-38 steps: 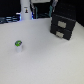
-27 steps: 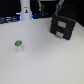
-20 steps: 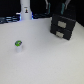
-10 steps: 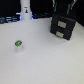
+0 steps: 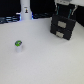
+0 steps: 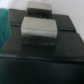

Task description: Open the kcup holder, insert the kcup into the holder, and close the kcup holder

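The black boxy two-tier kcup holder [image 5: 64, 26] stood at about one o'clock from the centre of the exterior view, near the back of the white table surface [image 5: 47, 60]. Both of its drawer fronts looked flush, each with a small light handle, so it appeared shut. In the wrist view the same black unit [image 6: 40, 62] filled nearly the whole picture, its dark top seen from close above.

The kcup, a small white cup-shaped pod with a green top [image 5: 19, 45], sat upright on the table at about nine o'clock from the centre, well apart from the holder and with bare table between them.

The white robot gripper [image 5: 65, 6] hung directly above the holder, at twelve o'clock from it and close to its top. Two grey blocky drawer handles [image 6: 39, 29] showed in the wrist view, but I cannot tell how far apart the fingers stood, nor whether they touched the unit. Nothing was seen held in them.

A tall white post [image 5: 25, 9] rose at about eleven o'clock, against a dark background behind the table.
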